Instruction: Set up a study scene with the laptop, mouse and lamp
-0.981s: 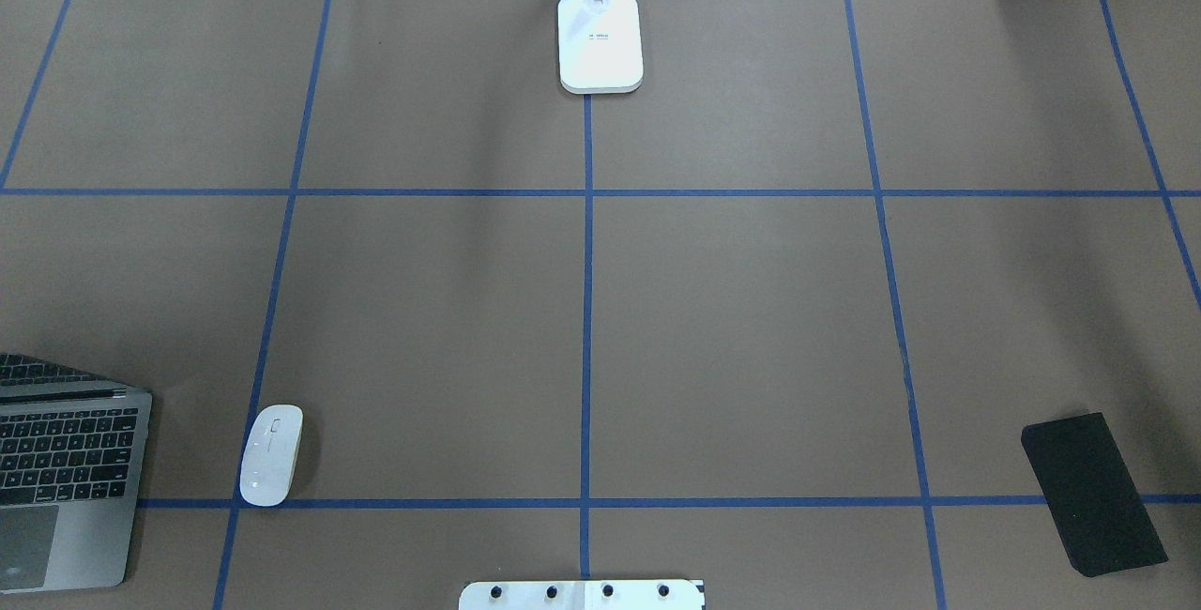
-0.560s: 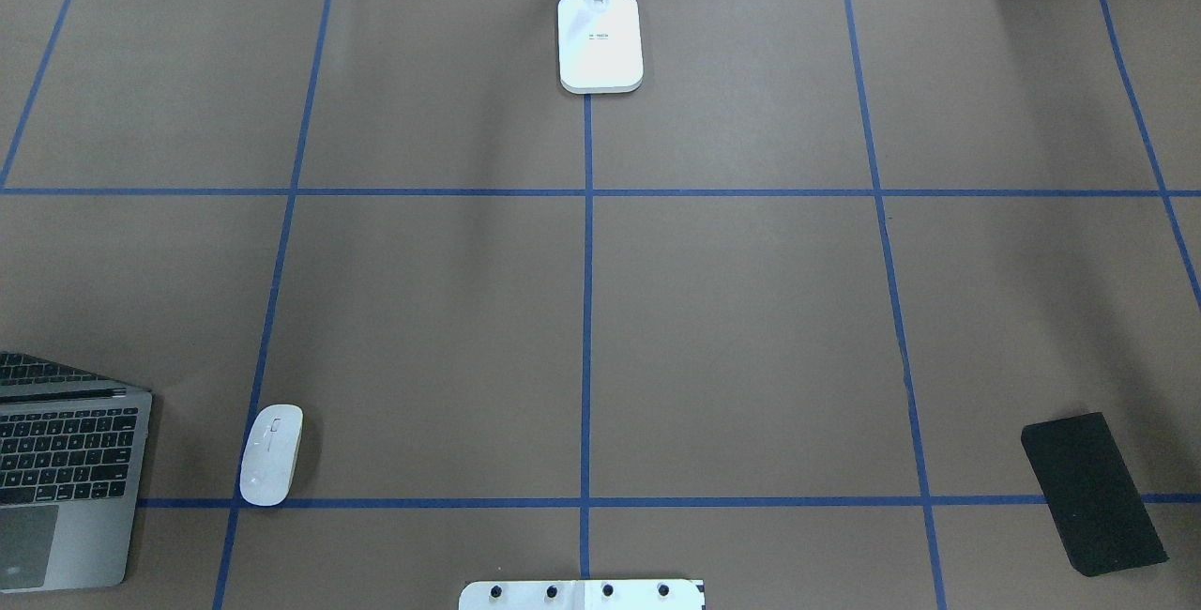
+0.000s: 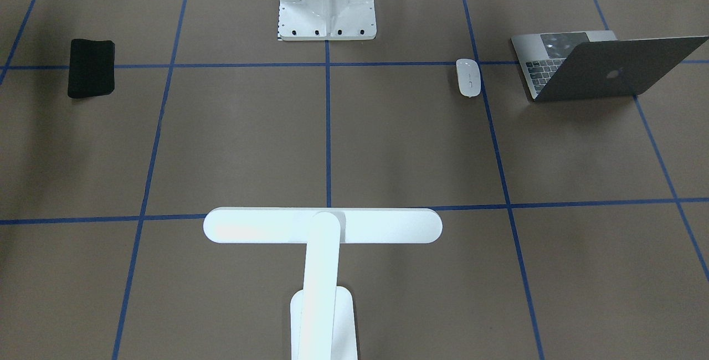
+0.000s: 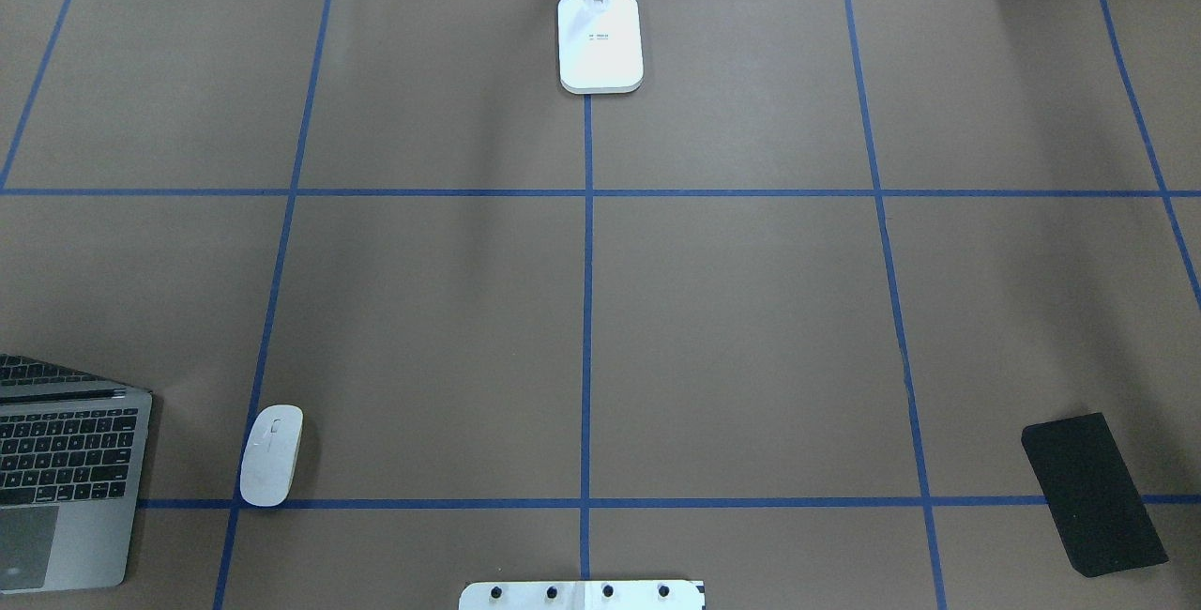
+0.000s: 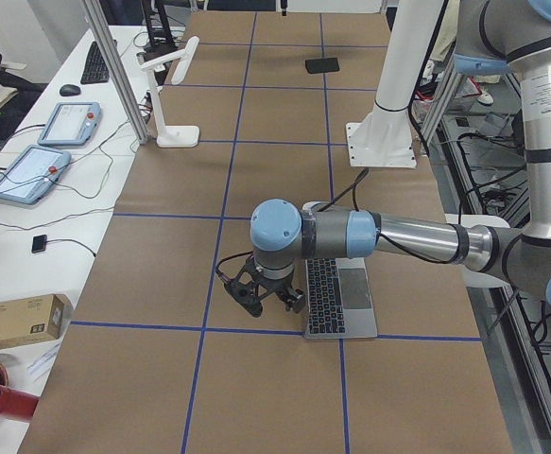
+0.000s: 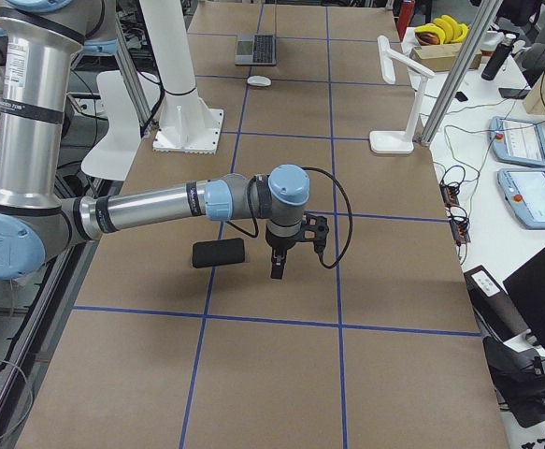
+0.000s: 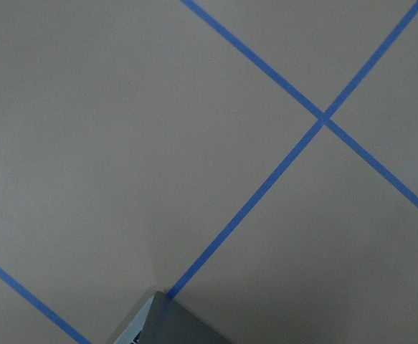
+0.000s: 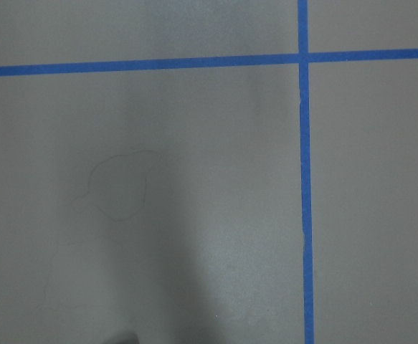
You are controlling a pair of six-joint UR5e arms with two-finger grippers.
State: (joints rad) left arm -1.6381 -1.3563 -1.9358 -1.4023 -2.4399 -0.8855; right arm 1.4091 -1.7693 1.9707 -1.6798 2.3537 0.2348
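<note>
1. My left gripper (image 5: 273, 305) hangs just beside the laptop (image 4: 66, 469), and my right gripper (image 6: 276, 271) hangs near the black mat (image 4: 1093, 493). Both stand wide open.
2. One laptop, open, at 8 o'clock.
3. One mouse (image 4: 271, 455) at the laptop's 3 o'clock, not touching it.
4. One lamp (image 4: 600, 42) at the 12 o'clock edge.
5. One mat at 4 o'clock, with broad brown table (image 4: 751, 328) between them all.
</note>
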